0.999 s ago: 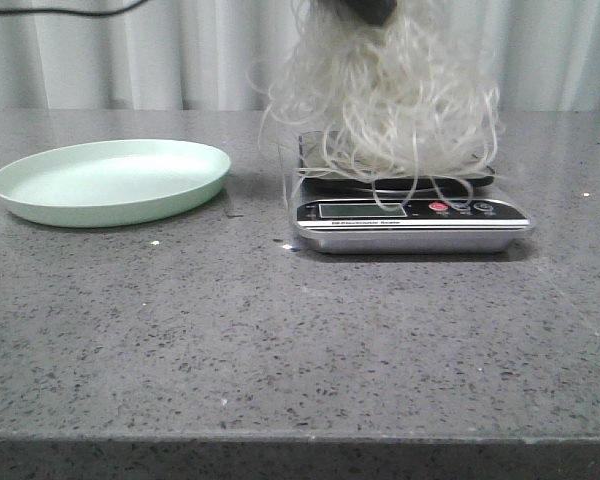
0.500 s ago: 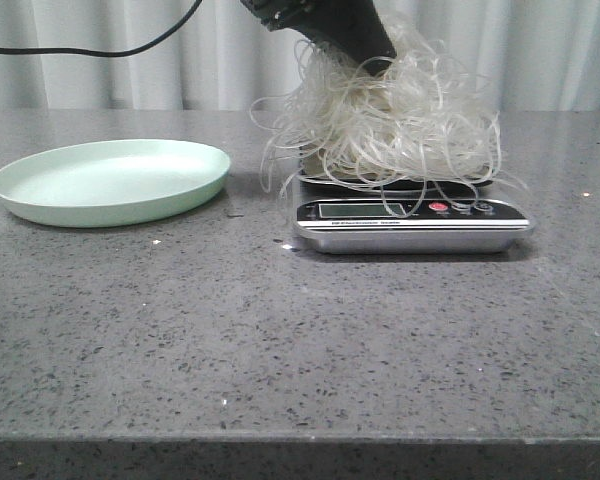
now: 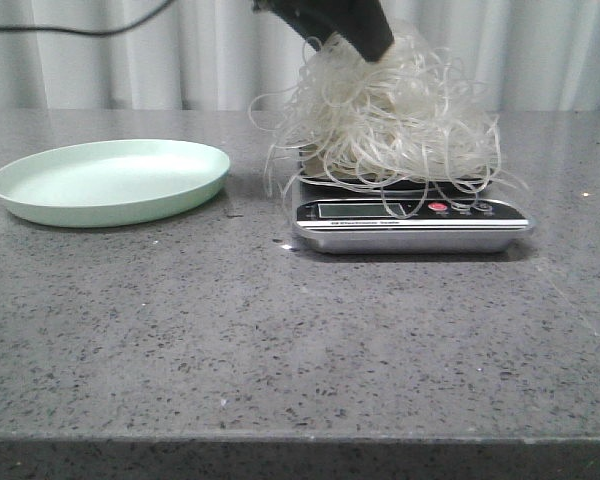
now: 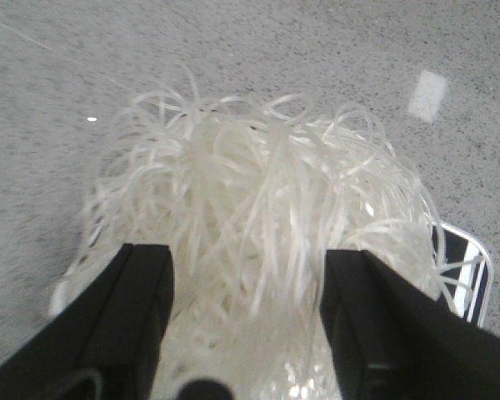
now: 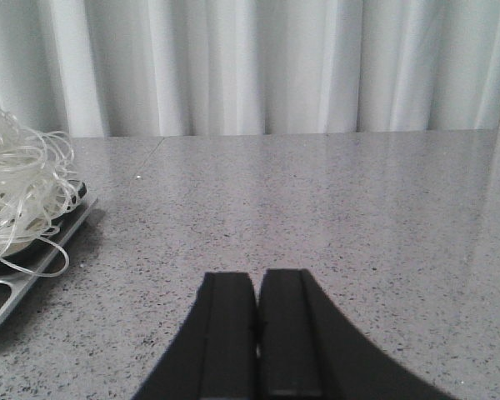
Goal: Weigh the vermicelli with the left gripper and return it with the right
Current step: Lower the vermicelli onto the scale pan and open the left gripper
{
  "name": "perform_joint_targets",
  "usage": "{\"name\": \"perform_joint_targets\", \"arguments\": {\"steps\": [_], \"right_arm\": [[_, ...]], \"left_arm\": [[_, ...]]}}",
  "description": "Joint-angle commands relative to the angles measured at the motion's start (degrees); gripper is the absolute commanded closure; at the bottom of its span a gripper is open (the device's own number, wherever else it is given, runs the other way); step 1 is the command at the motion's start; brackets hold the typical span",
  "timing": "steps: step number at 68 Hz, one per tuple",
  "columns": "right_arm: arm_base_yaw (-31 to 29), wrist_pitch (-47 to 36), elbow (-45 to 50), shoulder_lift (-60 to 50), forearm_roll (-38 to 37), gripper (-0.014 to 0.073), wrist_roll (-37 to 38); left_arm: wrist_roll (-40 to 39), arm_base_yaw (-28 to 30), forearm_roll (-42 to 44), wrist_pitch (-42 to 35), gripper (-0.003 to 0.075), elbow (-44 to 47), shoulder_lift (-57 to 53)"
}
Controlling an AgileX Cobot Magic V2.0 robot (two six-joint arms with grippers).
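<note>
The vermicelli (image 3: 395,120), a fluffy nest of whitish glassy strands, rests on the kitchen scale (image 3: 410,215) right of centre. It also shows in the left wrist view (image 4: 258,200) and at the edge of the right wrist view (image 5: 17,192). My left gripper (image 3: 365,35) hangs just above the nest's top; in its wrist view (image 4: 246,275) the jaws stand wide apart over the strands, holding nothing. My right gripper (image 5: 257,287) is shut and empty, low over bare table to the right of the scale. The pale green plate (image 3: 110,180) stands empty at the left.
The scale's edge shows in the right wrist view (image 5: 8,300). A grey speckled counter (image 3: 280,340) runs to a front edge near the camera. White curtains (image 3: 560,50) hang behind. A black cable (image 3: 70,28) droops at the top left.
The vermicelli was lowered onto the scale and has settled there. My left gripper let it go and has lifted slightly above the nest.
</note>
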Motion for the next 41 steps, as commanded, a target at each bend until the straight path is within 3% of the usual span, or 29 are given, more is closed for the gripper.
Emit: {"name": "perform_joint_targets", "arguments": {"steps": [1,19,28,41], "right_arm": [[-0.1,-4.5,-0.4,-0.9,0.1,0.0442,-0.3],[-0.1,-4.5,-0.4,-0.9,0.1,0.0442,-0.3],[-0.1,-4.5,-0.4,-0.9,0.1,0.0442,-0.3],[-0.1,-4.5,-0.4,-0.9,0.1,0.0442,-0.3]], "left_arm": [[-5.7,-0.3,4.9,-1.2,0.0274,-2.1,-7.0],[-20.0,0.5,22.3,-0.9,0.0281,-2.1,-15.0],[-23.5,3.4,23.9,-1.0,0.0293,-0.5,-18.6],[-25.3,11.1,23.9,-3.5,0.0405,10.2,-27.5]]}}
